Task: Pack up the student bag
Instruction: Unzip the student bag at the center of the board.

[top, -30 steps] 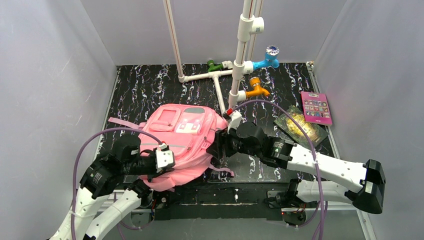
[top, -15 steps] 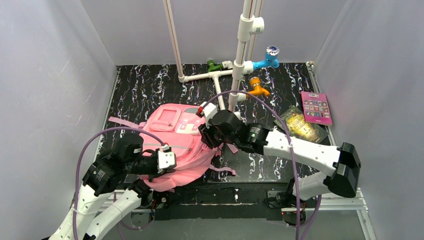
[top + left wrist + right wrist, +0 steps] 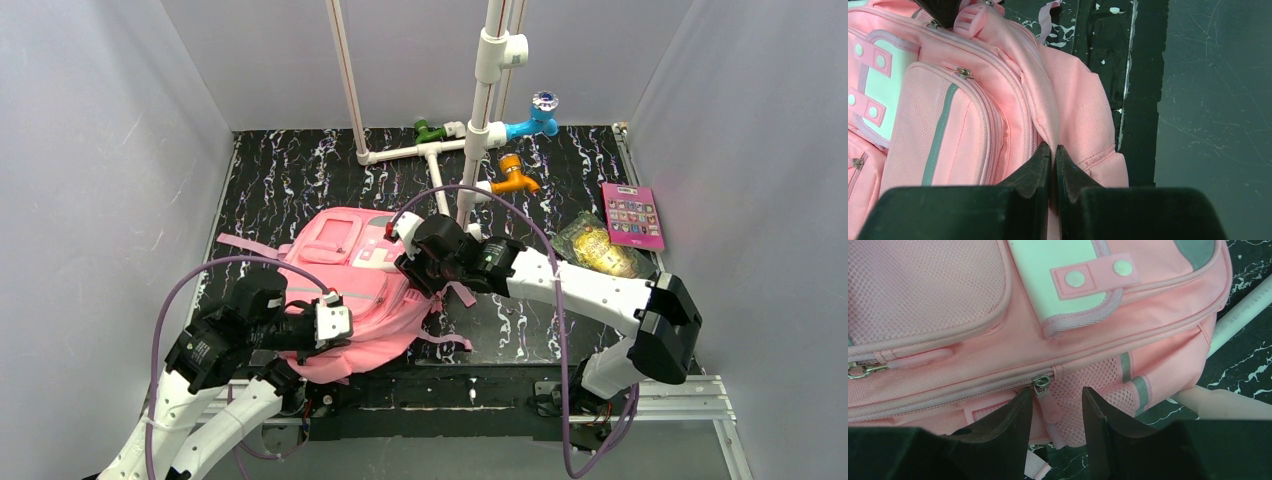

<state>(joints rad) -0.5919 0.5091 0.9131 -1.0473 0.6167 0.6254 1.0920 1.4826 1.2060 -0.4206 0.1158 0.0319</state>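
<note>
At centre of top view, right claw [image 3: 408, 268] came over student bag [image 3: 345, 245], half open astride zip pull [image 3: 1050, 407]; left claw [image 3: 1053, 150] clamped on its fabric; unzipping probably next

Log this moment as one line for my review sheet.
left gripper shut on student bag edge | right gripper open around zip pull | pink book on table, outside bag

A black table [image 3: 290, 180] veined with white is shown, and the student bag [image 3: 350, 280] is laid on it toward the near left corner. A white pipe frame [image 3: 420, 152] is set at the middle of the far edge. A pink book [image 3: 632, 215] and a glossy yellow packet [image 3: 600, 250] are placed just beside each other by the right edge.
</note>
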